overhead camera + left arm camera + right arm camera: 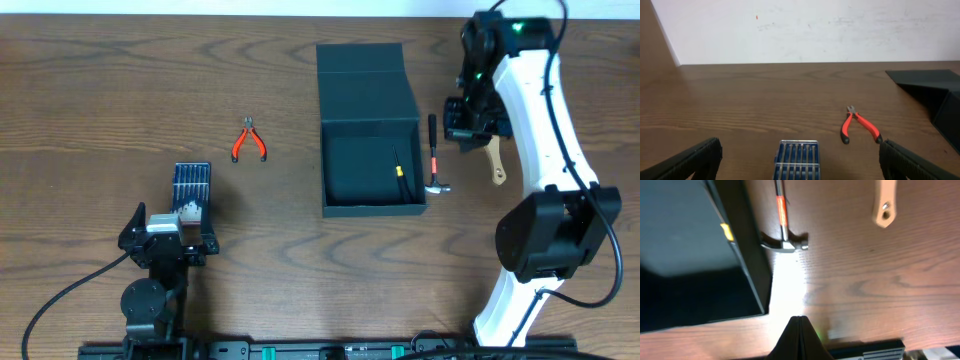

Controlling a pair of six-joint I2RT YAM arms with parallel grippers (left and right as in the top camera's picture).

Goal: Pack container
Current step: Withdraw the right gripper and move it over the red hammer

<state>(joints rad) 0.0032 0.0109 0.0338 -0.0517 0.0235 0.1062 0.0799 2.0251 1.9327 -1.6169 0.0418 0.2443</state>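
At mid-tabletop the container stands open, lid flap folded far. It looks rigid and probably light, best held by a side wall. The left gripper has its jaws wide and empty, while the right gripper has its jaws closed on nothing.

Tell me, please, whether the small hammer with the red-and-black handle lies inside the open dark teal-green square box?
Not inside: the small hammer with the red-and-black handle lies on the wooden table just outside the open dark teal-green square box, beside its wall, as the overhead view shows.
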